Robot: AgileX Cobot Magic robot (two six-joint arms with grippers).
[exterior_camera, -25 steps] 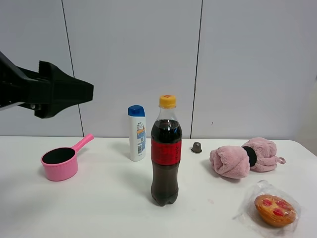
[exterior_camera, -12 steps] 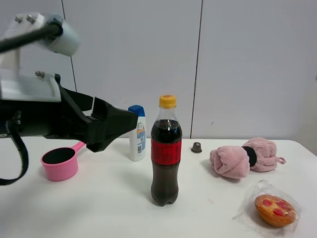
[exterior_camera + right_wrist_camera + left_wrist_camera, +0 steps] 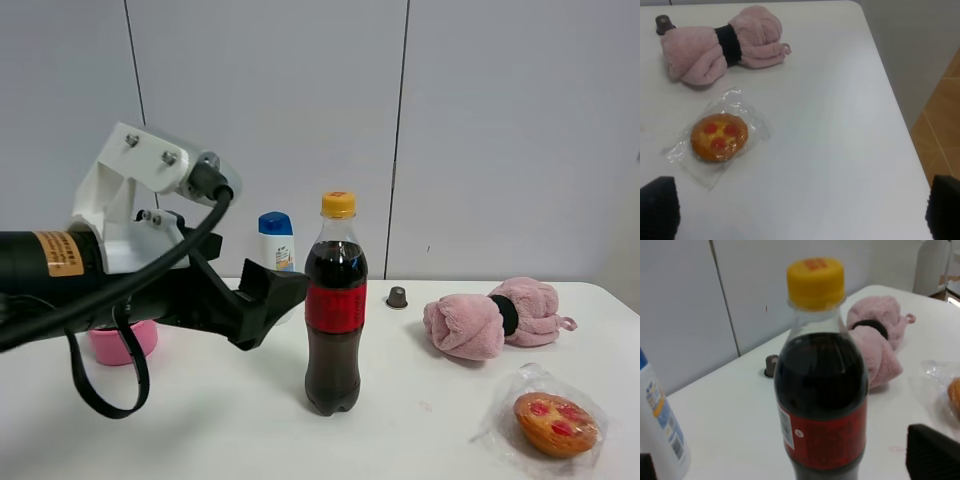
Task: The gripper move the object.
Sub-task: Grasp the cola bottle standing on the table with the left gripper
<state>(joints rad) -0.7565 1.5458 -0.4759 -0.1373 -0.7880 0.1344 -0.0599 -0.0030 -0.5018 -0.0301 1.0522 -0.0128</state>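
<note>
The cola bottle (image 3: pixel 335 310) stands upright near the middle of the white table, with a red label and a yellow-orange cap. My left gripper (image 3: pixel 272 305), black with a white bracket and a black cable, reaches in from the left at label height. Its tips are just left of the bottle and not touching it. In the left wrist view the bottle (image 3: pixel 822 390) fills the middle, and the left gripper (image 3: pixel 787 461) is open, with a fingertip (image 3: pixel 932 452) showing at each side edge. My right gripper (image 3: pixel 800 210) is open and empty over the table's right part.
A white shampoo bottle (image 3: pixel 276 245) with a blue cap stands behind the left gripper. A pink saucepan (image 3: pixel 122 342) is partly hidden by the arm. A dark capsule (image 3: pixel 397 297), a rolled pink towel (image 3: pixel 490 318) and a wrapped pastry (image 3: pixel 555 423) lie to the right. The table's right edge (image 3: pixel 900 115) drops to the floor.
My left arm has swung in from the far left and come down toward the cola bottle, covering most of the pink saucepan. The bottle has not moved.
</note>
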